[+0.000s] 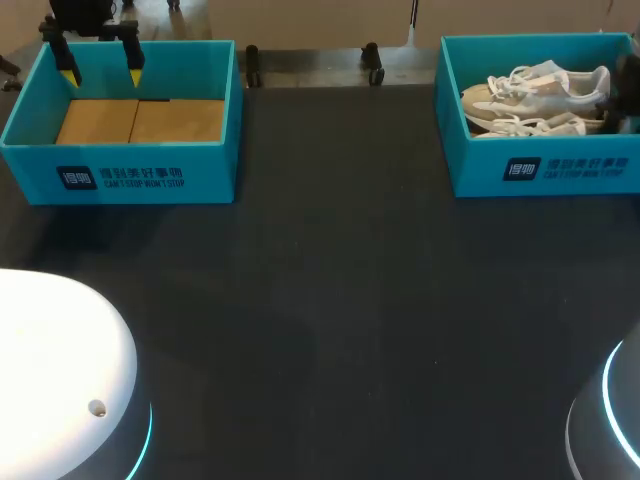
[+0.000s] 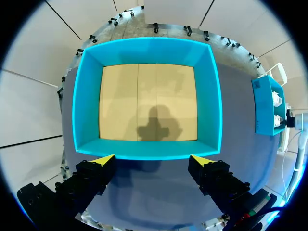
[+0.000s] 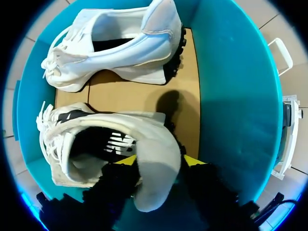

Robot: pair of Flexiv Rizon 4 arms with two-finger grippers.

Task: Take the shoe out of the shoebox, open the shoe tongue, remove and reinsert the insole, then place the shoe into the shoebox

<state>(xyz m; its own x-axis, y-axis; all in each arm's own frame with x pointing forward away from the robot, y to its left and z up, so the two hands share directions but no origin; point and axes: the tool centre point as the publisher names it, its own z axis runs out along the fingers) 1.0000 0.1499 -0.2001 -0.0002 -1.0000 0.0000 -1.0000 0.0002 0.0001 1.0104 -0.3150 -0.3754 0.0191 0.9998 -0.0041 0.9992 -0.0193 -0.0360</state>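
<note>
Two white sneakers stand upright in the right teal shoebox (image 1: 470,165). The far shoe (image 3: 115,43) lies toward the box's back; the near shoe (image 3: 96,144) is under my right gripper (image 3: 160,161). That gripper straddles the near shoe's heel, one yellow finger (image 3: 126,160) inside the collar and the other outside, both pressed on it. In the head view the right arm (image 1: 625,90) shows dark at the box's right end over the shoes (image 1: 535,95). My left gripper (image 1: 100,62) hangs open above the empty left shoebox (image 1: 130,175), nothing between its fingers (image 2: 103,161).
The left shoebox (image 2: 211,96) shows a bare cardboard floor. Between the two boxes lies the dark tabletop (image 1: 330,280). Both robot bases sit at the near corners, one (image 1: 60,370) left and one (image 1: 610,420) right.
</note>
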